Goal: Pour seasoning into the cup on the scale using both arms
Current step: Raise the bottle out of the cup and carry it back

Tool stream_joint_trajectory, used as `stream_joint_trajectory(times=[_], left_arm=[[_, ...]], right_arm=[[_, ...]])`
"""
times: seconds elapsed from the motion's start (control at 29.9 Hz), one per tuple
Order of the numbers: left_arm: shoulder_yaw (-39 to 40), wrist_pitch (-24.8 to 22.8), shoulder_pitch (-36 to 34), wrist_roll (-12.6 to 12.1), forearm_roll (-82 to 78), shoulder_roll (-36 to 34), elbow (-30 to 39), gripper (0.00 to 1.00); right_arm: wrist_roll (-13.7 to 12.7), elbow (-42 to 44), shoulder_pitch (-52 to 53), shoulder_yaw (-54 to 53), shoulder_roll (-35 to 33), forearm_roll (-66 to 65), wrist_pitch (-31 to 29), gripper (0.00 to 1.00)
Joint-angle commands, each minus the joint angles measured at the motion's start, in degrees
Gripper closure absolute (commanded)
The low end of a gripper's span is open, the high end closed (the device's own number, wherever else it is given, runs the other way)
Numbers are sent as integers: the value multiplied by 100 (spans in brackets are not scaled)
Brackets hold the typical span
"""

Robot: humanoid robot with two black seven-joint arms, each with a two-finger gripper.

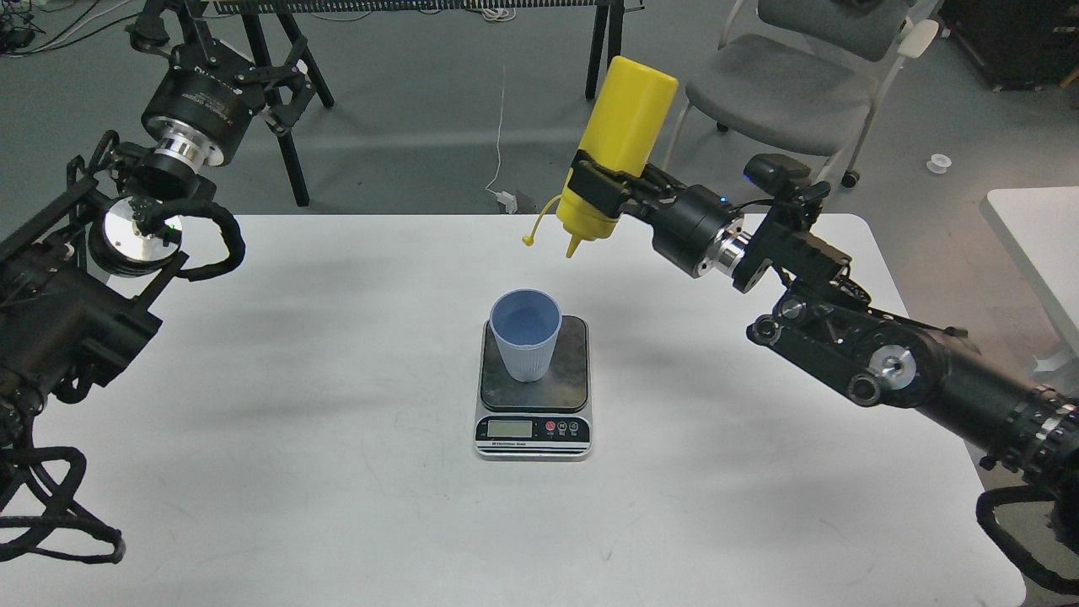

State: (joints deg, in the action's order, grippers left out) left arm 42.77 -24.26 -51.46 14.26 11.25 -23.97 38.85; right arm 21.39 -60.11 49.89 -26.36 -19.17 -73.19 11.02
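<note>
The light-blue ribbed cup [526, 334] stands upright on the dark platform of the scale [566, 388] at the table's middle. My right gripper [600, 190] is shut on the yellow seasoning bottle [624, 135], held upside down with its nozzle pointing down, up and to the right of the cup and clear of it. Its cap strap hangs off to the left. My left gripper [282, 80] is open and empty, raised at the far left beyond the table's back edge.
The white table [337, 472] ends just behind the bottle. Black trestle legs [291, 160] stand behind at the left, a grey chair [784, 84] at the back right, a second white table [1037, 244] at the right edge.
</note>
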Motion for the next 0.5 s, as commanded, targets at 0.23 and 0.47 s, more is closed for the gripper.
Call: stream_joint_trajectory(times=[0.23,0.47], left_arm=[[-23,1,-13,-11,0,51,17,1],[3,1,-4,-2,0,68,26,1]], right_arm=[[-3,-1424,-330,-193,-1404,3809,-679,59],[-20,-1759,-1243,-992,-1651,5577,-1408,59]])
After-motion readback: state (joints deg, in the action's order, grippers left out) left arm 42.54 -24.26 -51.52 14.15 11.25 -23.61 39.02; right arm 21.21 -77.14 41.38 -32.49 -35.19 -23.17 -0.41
